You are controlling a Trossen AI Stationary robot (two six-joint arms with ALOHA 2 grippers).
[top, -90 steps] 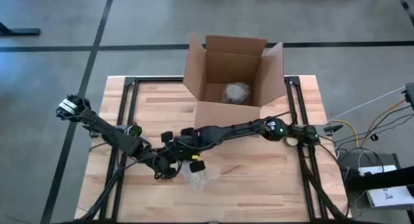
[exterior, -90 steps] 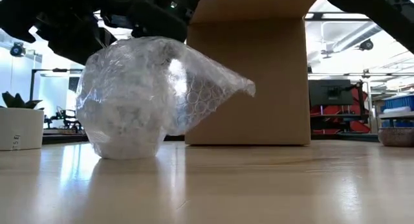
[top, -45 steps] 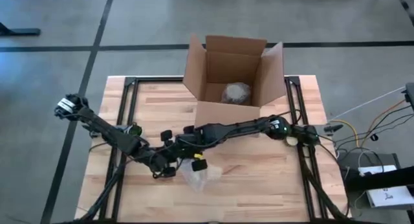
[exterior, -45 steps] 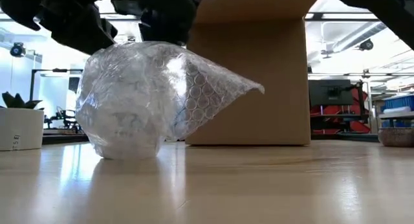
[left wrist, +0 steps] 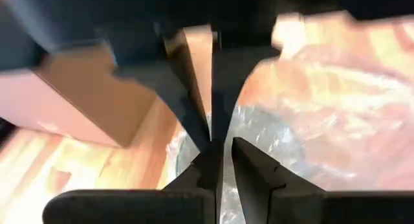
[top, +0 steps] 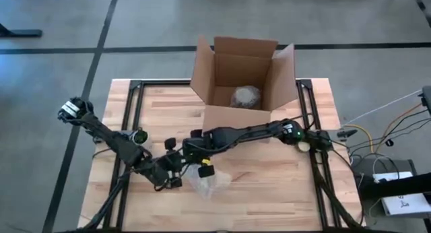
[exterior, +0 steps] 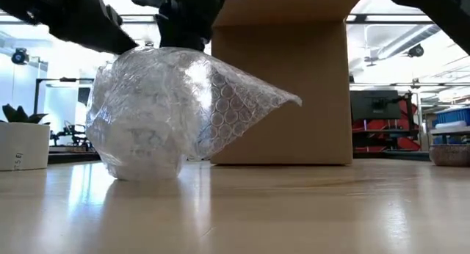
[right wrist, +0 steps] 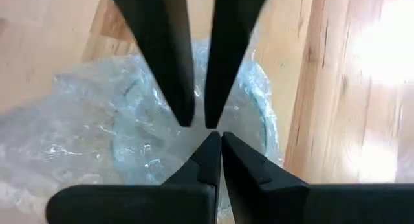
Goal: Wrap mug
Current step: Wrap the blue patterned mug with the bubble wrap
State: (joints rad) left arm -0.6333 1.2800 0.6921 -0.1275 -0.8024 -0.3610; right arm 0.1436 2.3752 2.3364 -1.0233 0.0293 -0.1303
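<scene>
The mug (exterior: 143, 136), swathed in clear bubble wrap (top: 207, 181), stands on the wooden table (top: 269, 186) toward its front edge, well in front of the open cardboard box (top: 242, 78), which has another wrapped bundle (top: 245, 96) inside; in the low view a loose flap of the bubble wrap juts out sideways to a point toward the box, while the rest bunches round the mug down to the tabletop; the right gripper (top: 199, 167) reaches across from the right side of the table and hangs directly above the wrapped mug, its fingers (right wrist: 165, 62) drawn nearly together with only a thin gap between them and nothing gripped, the wrap and the mug's rim showing just beyond the tips; the left gripper (top: 174, 180) sits just beside the bundle on its left, its fingers (left wrist: 187, 88) likewise almost closed and empty, pointing at the wrap's edge; both arms cross low over the table's middle.
</scene>
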